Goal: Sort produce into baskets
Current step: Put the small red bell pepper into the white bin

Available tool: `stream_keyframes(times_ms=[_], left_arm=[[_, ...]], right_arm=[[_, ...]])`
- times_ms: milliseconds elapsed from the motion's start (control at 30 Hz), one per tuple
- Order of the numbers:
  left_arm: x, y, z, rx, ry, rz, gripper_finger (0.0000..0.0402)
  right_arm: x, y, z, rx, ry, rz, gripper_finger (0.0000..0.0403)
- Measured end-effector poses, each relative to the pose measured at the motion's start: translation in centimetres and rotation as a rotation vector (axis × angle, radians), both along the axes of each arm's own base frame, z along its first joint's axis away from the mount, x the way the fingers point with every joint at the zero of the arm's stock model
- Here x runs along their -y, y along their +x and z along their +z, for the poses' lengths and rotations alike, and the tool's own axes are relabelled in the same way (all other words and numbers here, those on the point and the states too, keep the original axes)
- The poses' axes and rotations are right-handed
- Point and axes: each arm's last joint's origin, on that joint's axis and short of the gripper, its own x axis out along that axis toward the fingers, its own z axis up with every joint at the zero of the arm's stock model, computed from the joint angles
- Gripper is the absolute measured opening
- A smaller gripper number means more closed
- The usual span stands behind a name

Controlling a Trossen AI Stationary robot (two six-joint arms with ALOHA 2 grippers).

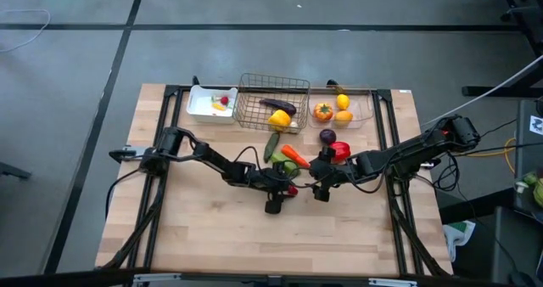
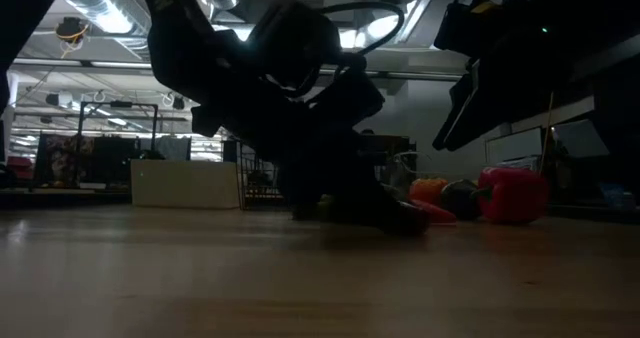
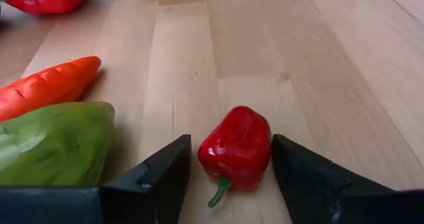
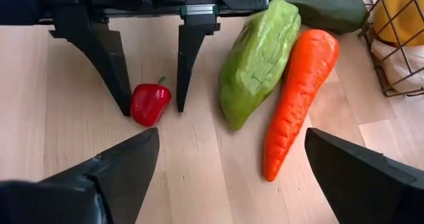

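The left gripper [image 3: 228,168] is resting on the table with its fingers apart, straddling the small red pepper [image 3: 235,146] without touching it. At that pepper's one o'clock, the green vegetable [image 4: 258,58] and carrot [image 4: 295,98] are lying. The right gripper [image 4: 228,168], fingers spread wide, is hovering nearby.

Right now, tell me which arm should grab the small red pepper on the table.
Left. The left gripper already straddles the small red pepper, one open finger on each side, so it likely only needs to close. The right gripper hangs open farther back, facing the carrot and the green vegetable.
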Motion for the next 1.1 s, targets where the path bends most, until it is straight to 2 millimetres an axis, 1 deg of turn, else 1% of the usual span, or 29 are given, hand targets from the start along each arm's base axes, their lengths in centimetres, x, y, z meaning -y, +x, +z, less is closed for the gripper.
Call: stream_keyframes(times_ms=[100,333,400,500,733,900,1100], left_arm=[[0.0,0.0,0.0,-0.001,-0.003,0.001,0.0188],[0.1,0.0,0.1,0.003,-0.019,0.007,0.0128],[0.0,0.0,0.2,0.006,-0.035,0.022,0.0121],[0.0,0.1,0.9,0.025,-0.053,0.034,0.0121],[-0.6,-0.1,4.1,0.066,-0.034,0.032,0.0138],[-2.3,-0.9,7.2,0.041,0.014,0.052,0.0133],[-5.2,-3.0,11.1,-0.018,0.047,0.111,0.013]], right_arm=[[0.0,0.0,0.0,0.001,0.0,0.0,0.0376],[0.0,0.0,0.0,0.001,0.0,0.0,0.0376],[0.0,0.0,0.0,0.001,0.0,0.0,0.0376],[0.0,0.0,0.0,0.001,0.0,0.0,0.0376],[0.0,0.0,0.0,0.007,0.002,0.0,0.0376],[0.0,0.1,0.1,0.007,0.002,0.0,0.0376],[0.0,0.1,0.1,0.007,0.002,0.0,0.0376]])
